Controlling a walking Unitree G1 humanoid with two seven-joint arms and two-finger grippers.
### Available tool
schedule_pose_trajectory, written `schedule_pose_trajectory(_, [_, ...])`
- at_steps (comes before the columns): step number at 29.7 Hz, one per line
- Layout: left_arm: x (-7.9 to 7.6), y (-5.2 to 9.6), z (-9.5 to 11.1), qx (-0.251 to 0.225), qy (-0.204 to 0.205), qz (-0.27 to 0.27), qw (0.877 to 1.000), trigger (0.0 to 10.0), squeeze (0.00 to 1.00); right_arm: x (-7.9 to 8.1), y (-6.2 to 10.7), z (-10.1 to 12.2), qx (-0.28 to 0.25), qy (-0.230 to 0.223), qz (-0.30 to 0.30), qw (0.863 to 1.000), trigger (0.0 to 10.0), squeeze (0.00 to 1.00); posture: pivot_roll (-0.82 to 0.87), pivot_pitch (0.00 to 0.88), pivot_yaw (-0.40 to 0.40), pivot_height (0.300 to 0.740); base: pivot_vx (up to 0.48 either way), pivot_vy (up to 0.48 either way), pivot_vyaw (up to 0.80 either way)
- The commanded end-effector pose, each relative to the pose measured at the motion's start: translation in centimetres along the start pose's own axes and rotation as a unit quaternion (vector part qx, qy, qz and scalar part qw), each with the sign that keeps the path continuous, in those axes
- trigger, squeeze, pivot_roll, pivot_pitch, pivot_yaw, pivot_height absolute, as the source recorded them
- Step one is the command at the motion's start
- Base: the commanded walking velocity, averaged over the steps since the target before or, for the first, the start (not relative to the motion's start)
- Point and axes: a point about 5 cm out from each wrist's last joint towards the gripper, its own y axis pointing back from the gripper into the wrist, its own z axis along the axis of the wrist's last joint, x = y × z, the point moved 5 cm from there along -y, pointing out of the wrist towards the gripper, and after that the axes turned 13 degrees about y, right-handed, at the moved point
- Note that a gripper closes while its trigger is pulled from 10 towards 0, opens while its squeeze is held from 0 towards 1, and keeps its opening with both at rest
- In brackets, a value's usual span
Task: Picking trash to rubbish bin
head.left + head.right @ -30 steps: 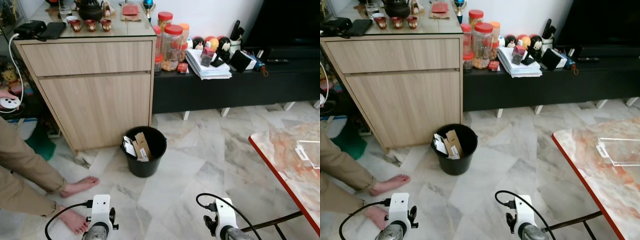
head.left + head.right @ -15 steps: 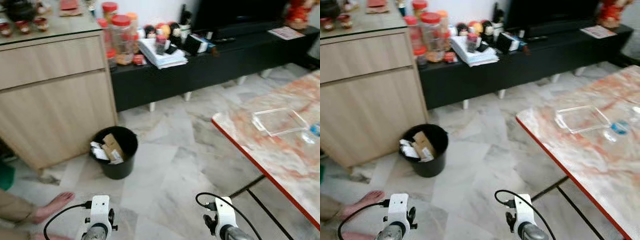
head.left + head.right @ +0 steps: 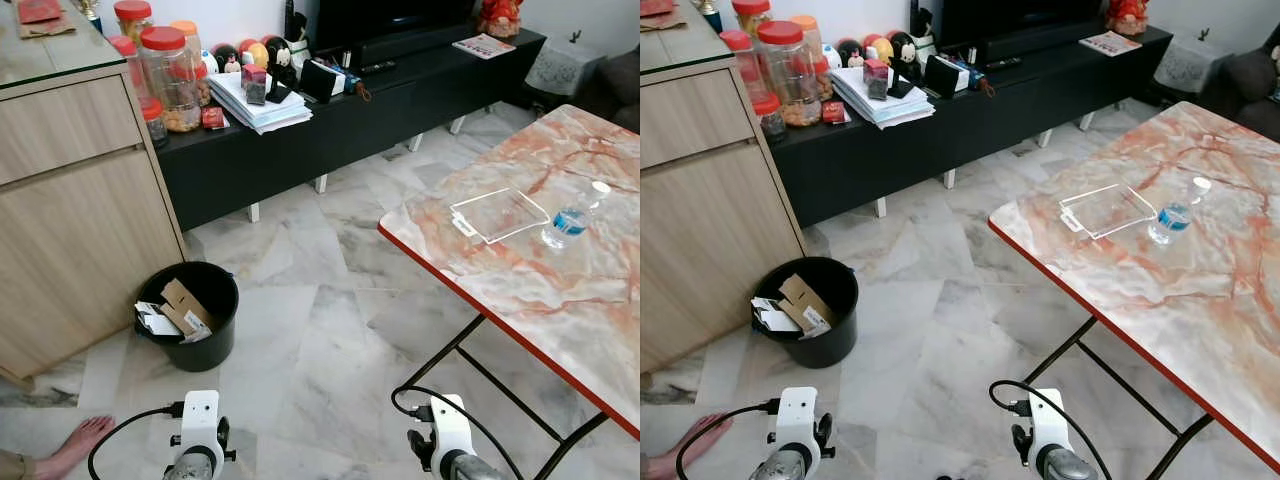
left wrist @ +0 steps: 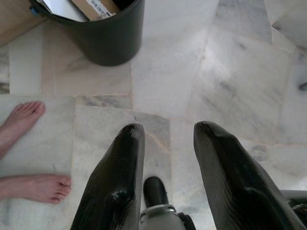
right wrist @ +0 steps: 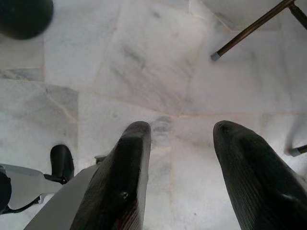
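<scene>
nearby, marble table (image 3: 520, 270) beside bin (image 3: 188, 316)

The floor (image 3: 330, 330) is pale grey-veined marble tile. A low black TV bench (image 3: 400, 110) runs along the white wall (image 3: 230, 20). To the left of the bench, touching its end, stands a light wooden cabinet (image 3: 70, 220) with a glass top. In front of the bench, to the right, stands a table (image 3: 560, 270) with a red-edged, orange-veined marble top on thin black legs.

No text or number can be read. A barcode label is seen on the cardboard scrap (image 4: 94, 6), but its digits are illegible.
</scene>
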Motion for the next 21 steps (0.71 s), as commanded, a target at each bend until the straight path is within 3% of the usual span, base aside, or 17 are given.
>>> schedule_pose_trajectory(1, [0.49, 0.13, -0.47, 0.009, 0.001, 0.011, 1.0, 10.0, 0.0, -0.03, -0.04, 0.2, -0.001, -0.004, -0.001, 1.0, 10.0, 0.0, 0.05, 0.107, -0.095, 0.74, 0.0, 0.0, 0.0])
schedule_pose_trajectory(5, [0.39, 0.12, -0.44, 0.008, -0.005, 0.008, 1.0, 10.0, 0.0, 0.01, -0.05, 0.25, -0.001, -0.003, -0.001, 1.0, 10.0, 0.0, 0.05, 0.108, -0.094, 0.74, 0.0, 0.0, 0.0])
schedule_pose_trajectory(10, [0.28, 0.15, -0.56, 0.01, -0.006, 0.005, 1.0, 10.0, 0.0, 0.0, -0.06, 0.3, -0.002, -0.005, -0.002, 1.0, 10.0, 0.0, 0.04, 0.109, -0.089, 0.74, 0.0, 0.0, -0.8])
schedule_pose_trajectory(15, [0.1, 0.15, -0.55, 0.009, -0.003, 0.001, 1.0, 10.0, 0.0, 0.06, -0.04, 0.1, 0.001, 0.0, -0.001, 1.0, 10.0, 0.0, 0.05, 0.106, -0.093, 0.74, 0.0, 0.0, 0.0])
schedule_pose_trajectory(21, [-0.18, 0.12, -0.47, 0.008, -0.006, -0.003, 1.0, 10.0, 0.0, -0.27, -0.06, 0.45, -0.003, -0.001, -0.005, 1.0, 10.0, 0.0, 0.04, 0.1, -0.095, 0.74, 0.0, 0.0, -0.8])
